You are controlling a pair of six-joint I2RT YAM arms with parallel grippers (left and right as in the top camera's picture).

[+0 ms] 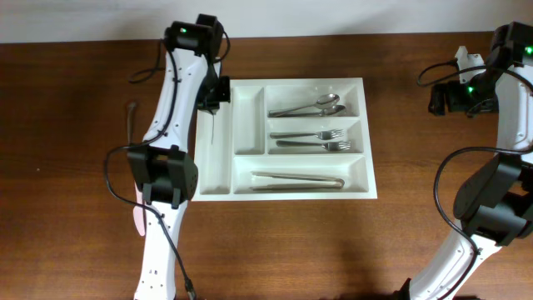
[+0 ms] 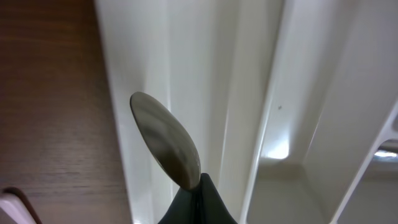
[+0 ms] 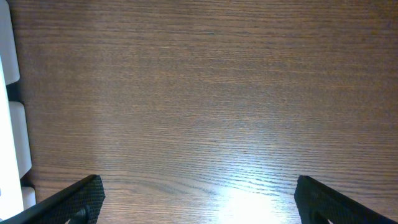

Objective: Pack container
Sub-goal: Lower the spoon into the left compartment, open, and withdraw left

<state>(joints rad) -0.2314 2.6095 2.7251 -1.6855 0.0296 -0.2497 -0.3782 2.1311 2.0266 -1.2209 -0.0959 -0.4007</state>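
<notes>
The left fingers (image 2: 199, 198) are pinched shut on a metal utensil (image 2: 166, 140), over the leftmost of the 2 narrow compartments of the white container (image 1: 248, 125), which lies mid-table (image 1: 75, 92). The right fingers (image 3: 71, 199) gape wide, empty, well apart to its right.

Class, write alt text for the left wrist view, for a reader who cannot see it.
The shut left gripper holds a flat, round-ended metal utensil over the white container and its narrow compartments. Brown wooden table shows at left.
</notes>
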